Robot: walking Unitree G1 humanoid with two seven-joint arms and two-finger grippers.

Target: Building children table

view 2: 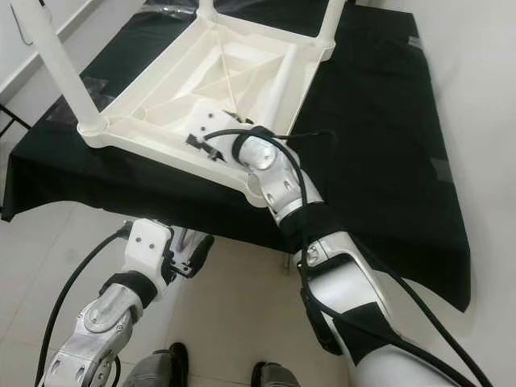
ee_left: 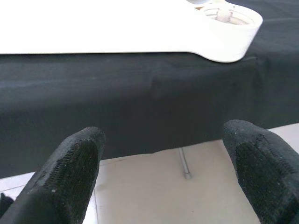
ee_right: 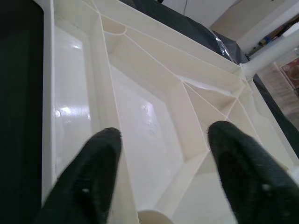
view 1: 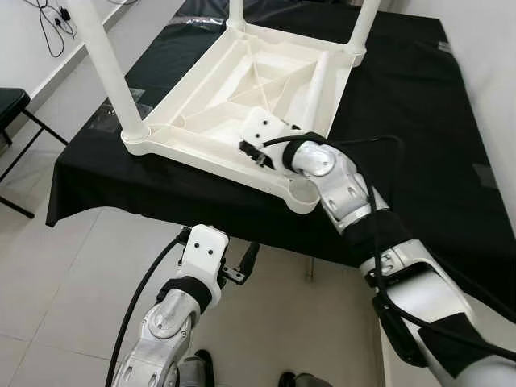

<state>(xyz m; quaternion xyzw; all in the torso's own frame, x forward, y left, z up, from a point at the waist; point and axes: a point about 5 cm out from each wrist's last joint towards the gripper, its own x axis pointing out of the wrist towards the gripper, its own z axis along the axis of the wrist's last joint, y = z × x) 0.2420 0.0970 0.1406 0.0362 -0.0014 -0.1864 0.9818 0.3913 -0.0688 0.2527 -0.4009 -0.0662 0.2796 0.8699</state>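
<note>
Table (view 1: 218, 97) upside down on black-draped bench (view 1: 419, 145), leg tops cut off. Right tool (ee_right: 161, 172) spread above ribbed underside beside loose leg (view 1: 316, 93). Left tool (ee_left: 163, 177) spread, below bench edge.

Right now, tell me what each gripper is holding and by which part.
Nothing is held. The right gripper hovers open over the upturned table top; the left gripper is open below the black-draped table edge.

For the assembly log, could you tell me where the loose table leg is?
The loose table leg lies inside the upturned tabletop, just beyond the right pincer.
</note>
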